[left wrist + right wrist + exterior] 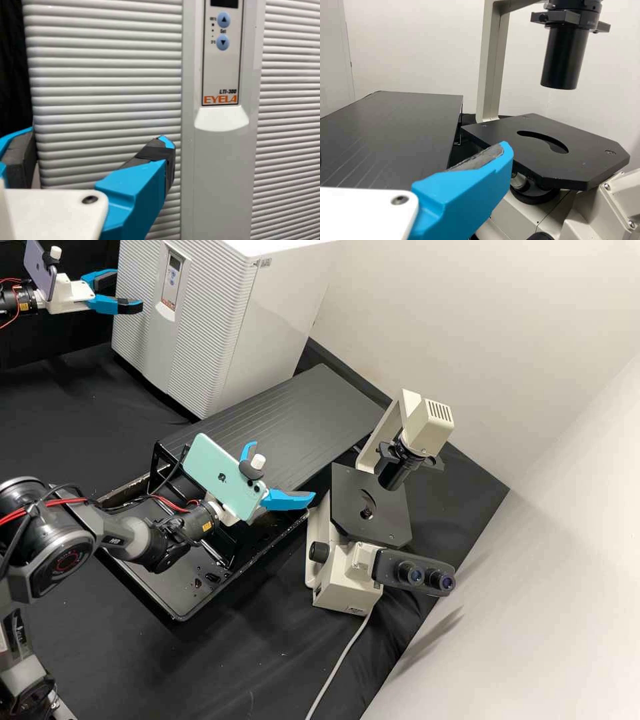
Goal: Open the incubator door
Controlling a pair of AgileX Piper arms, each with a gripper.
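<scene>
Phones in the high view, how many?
2: a mint one on the right arm, near the microscope; a purple one on the left arm, by the incubator.

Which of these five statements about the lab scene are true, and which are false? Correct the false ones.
1. The left gripper is open in front of the incubator. True.
2. The incubator stands wide open. False: its ribbed door is shut.
3. The microscope has two eyepieces. True.
4. The right gripper is clamped on the microscope. False: it is open, gripping nothing.
5. The green phone lies on the bench. False: it is mounted by the right gripper.
</scene>
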